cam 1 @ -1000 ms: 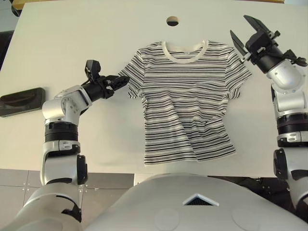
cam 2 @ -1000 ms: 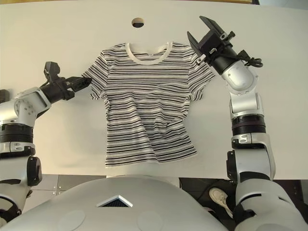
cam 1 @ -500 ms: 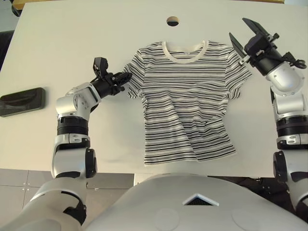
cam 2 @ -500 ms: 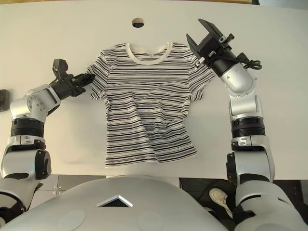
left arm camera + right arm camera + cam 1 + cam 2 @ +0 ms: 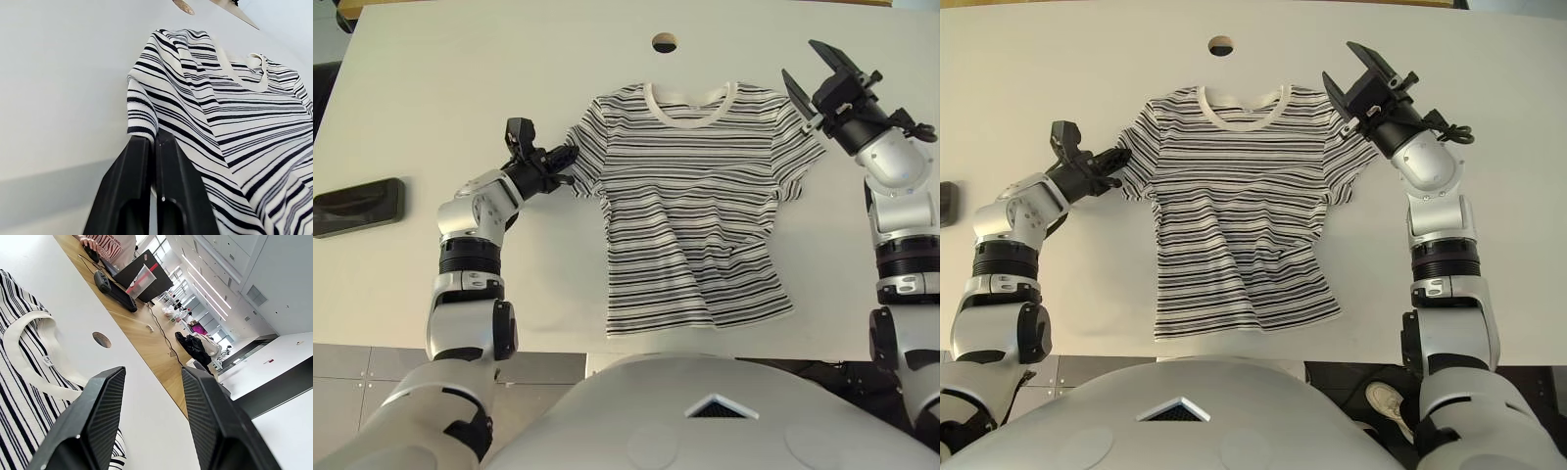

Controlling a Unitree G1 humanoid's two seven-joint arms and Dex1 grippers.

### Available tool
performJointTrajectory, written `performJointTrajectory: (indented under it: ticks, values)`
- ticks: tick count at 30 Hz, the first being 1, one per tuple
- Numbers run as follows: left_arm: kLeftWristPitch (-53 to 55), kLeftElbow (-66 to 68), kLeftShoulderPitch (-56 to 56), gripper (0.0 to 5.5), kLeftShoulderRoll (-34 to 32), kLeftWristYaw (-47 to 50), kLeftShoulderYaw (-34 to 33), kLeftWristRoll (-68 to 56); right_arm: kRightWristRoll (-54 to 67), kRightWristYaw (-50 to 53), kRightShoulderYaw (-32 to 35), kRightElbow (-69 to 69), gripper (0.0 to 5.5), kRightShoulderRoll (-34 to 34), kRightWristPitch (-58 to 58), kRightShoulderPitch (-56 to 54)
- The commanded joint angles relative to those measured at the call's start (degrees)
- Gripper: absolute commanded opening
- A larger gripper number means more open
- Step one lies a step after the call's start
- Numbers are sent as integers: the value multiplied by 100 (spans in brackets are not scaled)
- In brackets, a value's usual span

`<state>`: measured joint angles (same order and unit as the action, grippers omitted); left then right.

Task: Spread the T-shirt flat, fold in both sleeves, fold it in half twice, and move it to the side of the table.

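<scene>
A black-and-white striped T-shirt [image 5: 690,196] lies face up on the white table [image 5: 460,78], collar [image 5: 688,103] away from me and hem toward the front edge, with some wrinkles low on its right side. My left gripper [image 5: 570,154] is low at the outer edge of the left sleeve [image 5: 144,115]. In the left wrist view its fingers are pressed together on the sleeve hem. My right gripper [image 5: 800,61] hovers open above the right shoulder and sleeve [image 5: 803,147], with nothing between its fingers [image 5: 102,416].
A flat black object [image 5: 357,204] lies at the table's left edge. There is a round cable hole [image 5: 664,42] beyond the collar. The table's front edge runs just below the shirt hem.
My left gripper has moved right, from beside the left sleeve onto its hem, and its elbow has drawn in. The right gripper has barely shifted.
</scene>
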<state>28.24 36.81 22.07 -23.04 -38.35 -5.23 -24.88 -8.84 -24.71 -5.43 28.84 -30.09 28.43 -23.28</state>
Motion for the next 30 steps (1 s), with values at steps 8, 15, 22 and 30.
performJointTrajectory:
  ticks: [8,15,22,30]
  values:
    - [738,-1428,-328,13,-18,340,-252,-69,-10,11,86,21,211,-101,-37,73]
    - [1497,-2736,-608,13,366,541,-21,-304,29,65,121,112,211,-57,-3,162]
    - [1801,-3173,-556,13,794,681,218,-410,69,62,198,138,211,-99,8,278]
    - [1624,-2572,-374,13,1258,818,314,-266,971,-672,737,461,211,-257,-1109,307]
